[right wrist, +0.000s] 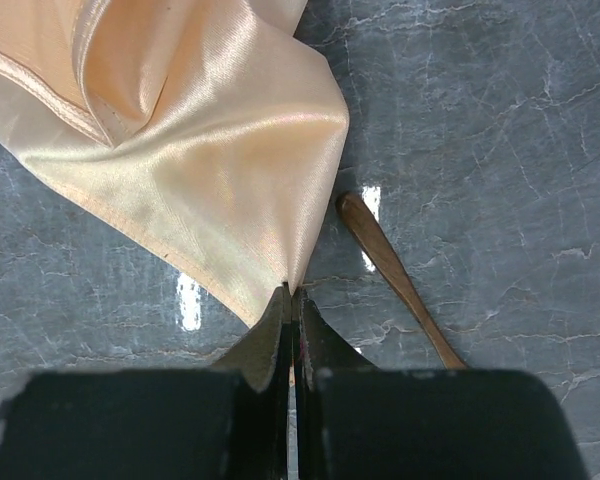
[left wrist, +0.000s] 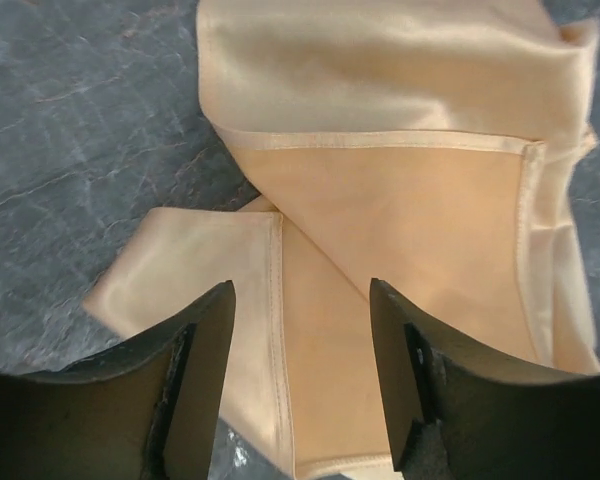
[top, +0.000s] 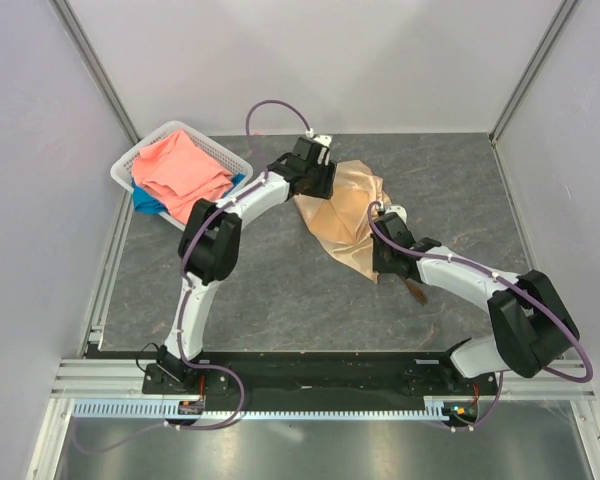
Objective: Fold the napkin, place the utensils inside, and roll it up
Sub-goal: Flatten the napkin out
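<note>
Lying rumpled on the table (top: 260, 285) between its middle and its back edge, the napkin (top: 345, 215) is not yet neatly folded in the top view. It looks loosely doubled, with uneven flaps. The left claw (top: 315, 178) sits over its far-left part and the right claw (top: 385, 262) at its near corner. The fork (top: 416, 291) lies on the bare table just beside that corner, partly hidden by the right arm and outside the cloth. A basket (top: 220, 152) in the back-left corner holds a coral cloth (top: 180, 172) and a blue cloth (top: 145, 203).

In the left wrist view, the left claw's jaws stand apart above the napkin, with a hemmed flap lying between them. Nothing is gripped, and whether the jaws touch the cloth cannot be told.

In the right wrist view, the right claw's jaws are together, pinching the very tip of a napkin corner, which is drawn to a point. The fork's handle lies just right of that tip, apart from the cloth.

The task looks to be at an early stage: folding is under way, while placing the fork inside and rolling are left to do.
</note>
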`<state>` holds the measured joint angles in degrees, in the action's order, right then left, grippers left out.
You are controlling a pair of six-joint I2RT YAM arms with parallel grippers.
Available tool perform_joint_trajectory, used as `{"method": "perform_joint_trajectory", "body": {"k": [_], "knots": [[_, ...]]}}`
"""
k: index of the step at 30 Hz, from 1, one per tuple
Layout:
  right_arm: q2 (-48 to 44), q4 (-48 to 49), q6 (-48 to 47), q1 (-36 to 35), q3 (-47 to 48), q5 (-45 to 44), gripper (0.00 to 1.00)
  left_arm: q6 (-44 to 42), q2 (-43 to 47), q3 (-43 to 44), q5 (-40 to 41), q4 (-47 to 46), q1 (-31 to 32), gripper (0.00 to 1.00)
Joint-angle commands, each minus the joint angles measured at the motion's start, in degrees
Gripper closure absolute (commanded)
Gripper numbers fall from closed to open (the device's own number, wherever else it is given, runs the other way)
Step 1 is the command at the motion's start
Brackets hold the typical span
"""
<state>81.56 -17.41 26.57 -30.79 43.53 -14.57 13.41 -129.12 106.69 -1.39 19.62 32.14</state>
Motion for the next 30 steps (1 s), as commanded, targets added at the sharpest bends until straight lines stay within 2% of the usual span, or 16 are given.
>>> {"method": "perform_joint_trajectory", "body": {"k": [1, 6, 12, 15, 18, 22, 26, 29, 30], "knots": [[-0.4, -0.2, -0.2, 0.6, 0.2, 0.8, 1.00, -4.7, -4.7, 3.7, 4.6, 5.4, 1.5, 0.41], [2.3, 0.4, -0.3, 0.6, 0.6, 1.5, 1.00, -3.9, -4.7, -0.9, 6.7, 3.4, 1.8, 0.46], [3.1, 0.9, 0.5, 0.7, 1.4, 3.1, 1.00, -3.9, -5.2, -0.1, 8.0, 3.7, 1.7, 0.51], [2.0, 0.9, 0.4, 0.6, 1.2, 2.7, 0.99, -4.1, -5.7, 0.6, 8.9, 5.2, 1.8, 0.58], [0.9, 0.7, 0.2, 0.6, 1.1, 2.4, 0.99, -4.2, -5.7, 0.4, 9.3, 5.3, 1.8, 0.73], [0.1, 0.2, -0.4, 0.7, 1.9, 2.1, 0.99, -5.2, -5.4, 0.4, 9.0, 5.8, 1.8, 0.98], [-1.0, -1.3, -1.3, 1.3, 3.1, 0.6, 0.98, -5.3, -2.3, -2.3, 9.3, 5.6, 1.8, 0.98], [-2.4, -3.0, -1.9, 2.0, 4.2, -0.7, 0.98, -3.3, 5.6, -8.8, 8.8, 3.2, 1.8, 0.98], [-2.6, -3.6, -2.1, 2.0, 5.1, -1.2, 0.96, -2.4, 8.2, -14.0, 8.4, 0.9, 1.8, 0.98]]}}
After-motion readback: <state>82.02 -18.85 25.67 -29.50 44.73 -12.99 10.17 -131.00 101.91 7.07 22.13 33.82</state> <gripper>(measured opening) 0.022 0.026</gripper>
